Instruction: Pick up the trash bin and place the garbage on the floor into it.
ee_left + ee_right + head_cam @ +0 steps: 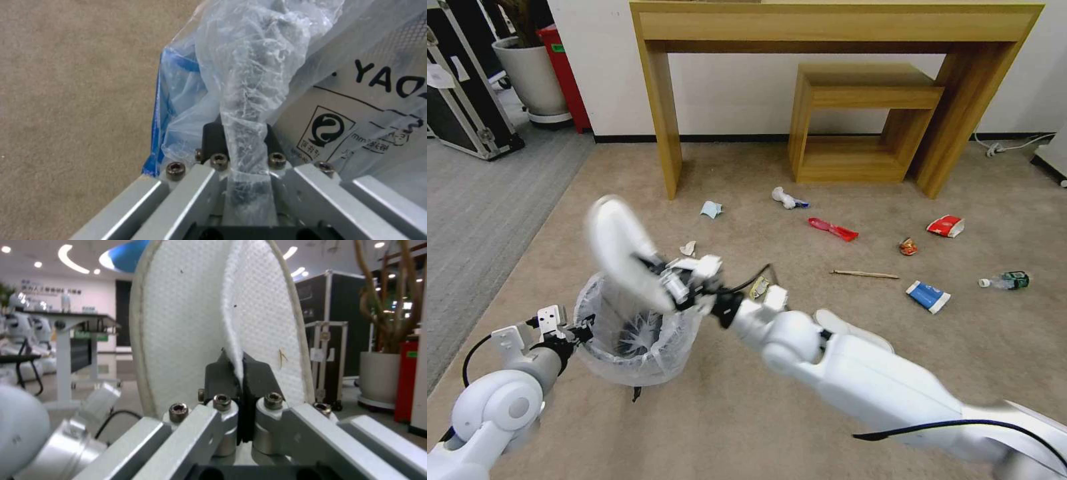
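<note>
The trash bin [630,347], lined with a crinkly plastic bag [249,66], is held off the carpet at lower left. My left gripper [579,329] is shut on its rim and bag fold [242,140]. My right gripper [670,283] is shut on a white slipper [617,247], pinching its upper [186,323] just above the bin's mouth. Another slipper [854,330] peeks out behind my right arm. The garbage on the floor includes crumpled paper [787,197], a red wrapper [834,229], a small crumpled wrapper, a stick [864,274], a carton [928,296] and a bottle [1006,281].
A tall wooden desk [834,27] with a small wooden bench [860,120] under it stands against the far wall. A plant pot [534,73] and black case [460,100] are at far left. A cable [1014,143] lies by the right wall.
</note>
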